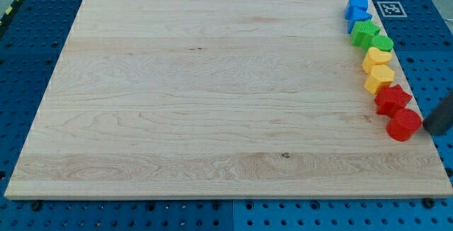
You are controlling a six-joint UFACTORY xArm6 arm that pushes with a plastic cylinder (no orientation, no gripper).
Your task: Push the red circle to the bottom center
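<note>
The red circle [404, 125] lies at the right edge of the wooden board [212, 96], at the bottom end of a column of blocks. Just above it is a red star [393, 99]. My rod comes in from the view's right edge, and my tip [425, 129] sits right beside the red circle on its right side, touching or nearly touching it. The rod's upper part is cut off by the frame edge.
The column along the board's right edge runs upward: two yellow blocks [377, 58] [379, 79], two green blocks [365, 31] [382, 44], two blue blocks [357, 6] [356, 20]. A blue pegboard [425, 210] surrounds the board. A marker tag [390, 8] is at the top right.
</note>
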